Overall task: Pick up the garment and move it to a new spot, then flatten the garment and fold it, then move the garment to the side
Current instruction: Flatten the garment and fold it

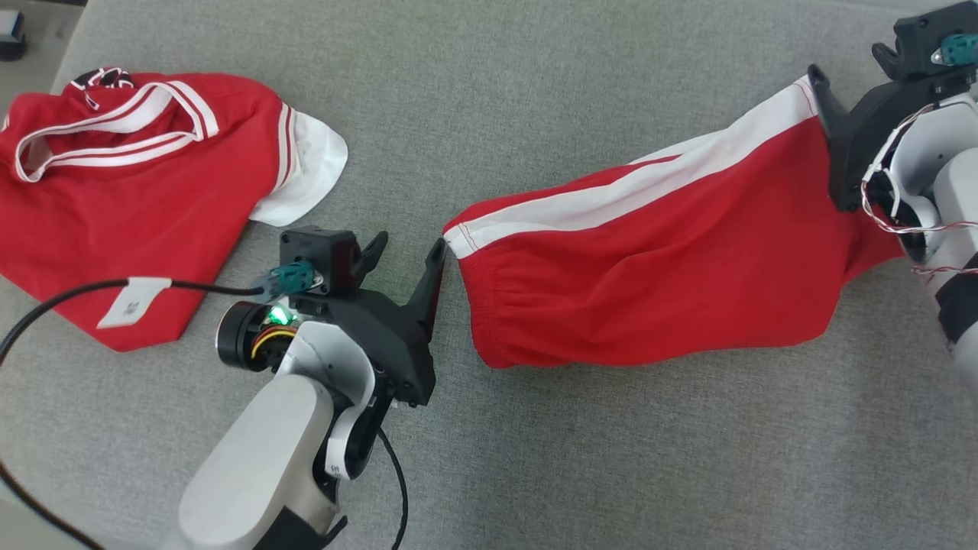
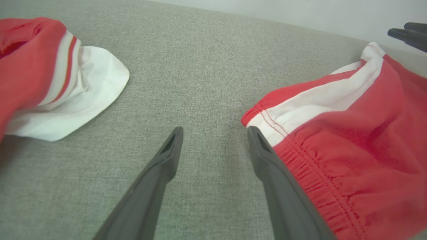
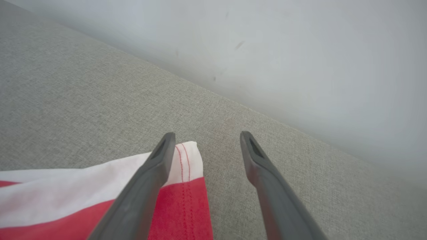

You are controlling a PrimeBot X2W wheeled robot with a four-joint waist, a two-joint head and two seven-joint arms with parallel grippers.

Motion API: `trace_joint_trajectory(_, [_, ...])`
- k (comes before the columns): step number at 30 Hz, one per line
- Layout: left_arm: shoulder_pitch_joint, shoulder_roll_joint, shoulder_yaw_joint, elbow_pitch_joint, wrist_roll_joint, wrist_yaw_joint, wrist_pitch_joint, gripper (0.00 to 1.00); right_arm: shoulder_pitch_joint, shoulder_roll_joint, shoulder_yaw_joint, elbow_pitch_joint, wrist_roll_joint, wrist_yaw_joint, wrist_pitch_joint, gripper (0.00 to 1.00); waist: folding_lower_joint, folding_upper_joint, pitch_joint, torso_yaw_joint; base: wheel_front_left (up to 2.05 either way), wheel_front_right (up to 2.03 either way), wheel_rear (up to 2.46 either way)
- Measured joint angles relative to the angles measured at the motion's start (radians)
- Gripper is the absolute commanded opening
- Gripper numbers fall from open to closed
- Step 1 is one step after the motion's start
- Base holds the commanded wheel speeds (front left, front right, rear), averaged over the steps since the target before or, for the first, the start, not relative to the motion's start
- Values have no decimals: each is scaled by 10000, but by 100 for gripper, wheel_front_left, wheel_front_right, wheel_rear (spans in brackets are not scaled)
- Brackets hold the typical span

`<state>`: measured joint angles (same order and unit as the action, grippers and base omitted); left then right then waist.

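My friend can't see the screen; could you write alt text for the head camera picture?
Red shorts with a white side stripe lie on a grey fabric surface, with an open robot gripper at each end: the left gripper by the waistband, the right gripper by the leg hem. A second red-and-white garment lies crumpled at the far left.

I can't make out a single readable word or number from here. The white tag [image 1: 134,302] on the black cable [image 1: 214,287], lying over the lower edge of the red shirt [image 1: 153,198], carries a small dark printed square too fine to read. To the shirt's lower right, the arm's white cover [image 1: 340,458] bears a dark mark, equally illegible.
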<state>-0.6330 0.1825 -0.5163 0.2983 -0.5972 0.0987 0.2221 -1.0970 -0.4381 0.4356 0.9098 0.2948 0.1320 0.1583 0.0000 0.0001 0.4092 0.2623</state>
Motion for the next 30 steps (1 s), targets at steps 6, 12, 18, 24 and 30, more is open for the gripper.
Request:
trace_joint_trajectory(6, [590,150,267,-226,-29,261,-548,100,-36,268,-190,612,77,0,328,100,0,0,-243,-4,0,0,0])
trace_joint_trajectory(12, [2057,817,679,-1162,384,644,-2274,100,484,500,-581,966,796,0,1440,100,-1,-1,-879,-119,0,0,0])
trace_joint_trajectory(18, [3669,1053,692,-1816,621,575,-4121,100,1341,564,-924,1081,1267,0,2073,100,-2,-2,-1558,-253,0,0,0])
trace_joint_trajectory(24, [4602,596,725,-2359,731,-155,-4800,100,1616,351,-1371,1383,1352,0,2385,100,-3,-2,-1950,-91,0,0,0])
trace_joint_trajectory(30, [5110,-33,1243,-2581,1294,-600,-4847,100,1515,236,-1712,1730,1223,-2,2828,100,-3,-2,-1823,338,0,0,0])
